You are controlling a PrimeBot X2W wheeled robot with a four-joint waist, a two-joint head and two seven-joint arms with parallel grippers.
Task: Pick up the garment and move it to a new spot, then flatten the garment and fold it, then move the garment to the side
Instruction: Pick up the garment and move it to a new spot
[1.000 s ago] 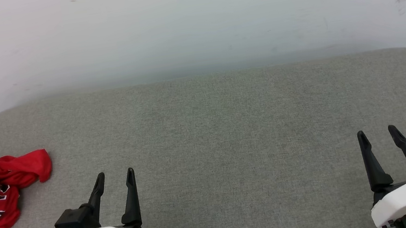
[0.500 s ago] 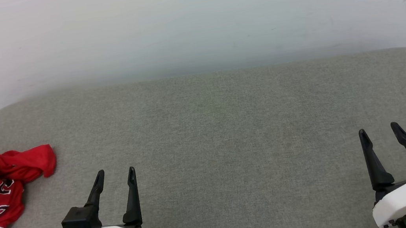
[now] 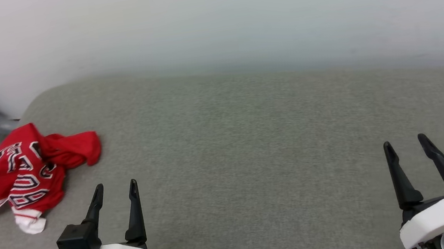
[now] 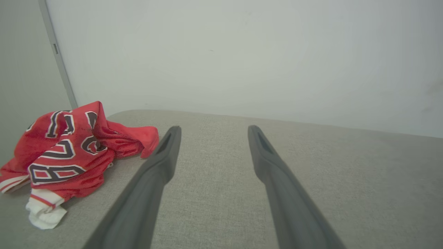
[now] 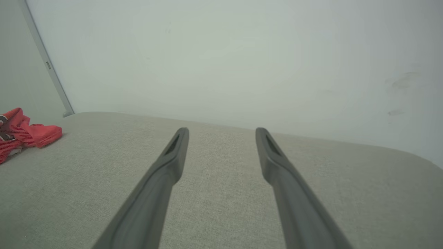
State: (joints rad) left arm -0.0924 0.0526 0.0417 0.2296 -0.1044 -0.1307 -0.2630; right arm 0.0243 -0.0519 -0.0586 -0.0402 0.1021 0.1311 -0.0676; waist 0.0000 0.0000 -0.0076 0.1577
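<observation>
Head view: the garment (image 3: 32, 168) lies crumpled at the far left of the grey padded surface (image 3: 250, 138), with its lettering up, near the left edge. The left gripper (image 3: 116, 185) and the right gripper (image 3: 404, 140) hover near the front, both spread wide and empty.

Left wrist view: the shirt is ahead and to the left of the fingers, apart from them. I judge the pick-up is not yet begun; the next move asks the left arm to reach forward and left.

Right wrist view: the shirt is far to the left. A pale wall (image 5: 242, 52) and a grey corner strip (image 5: 45, 65) stand behind the surface.
</observation>
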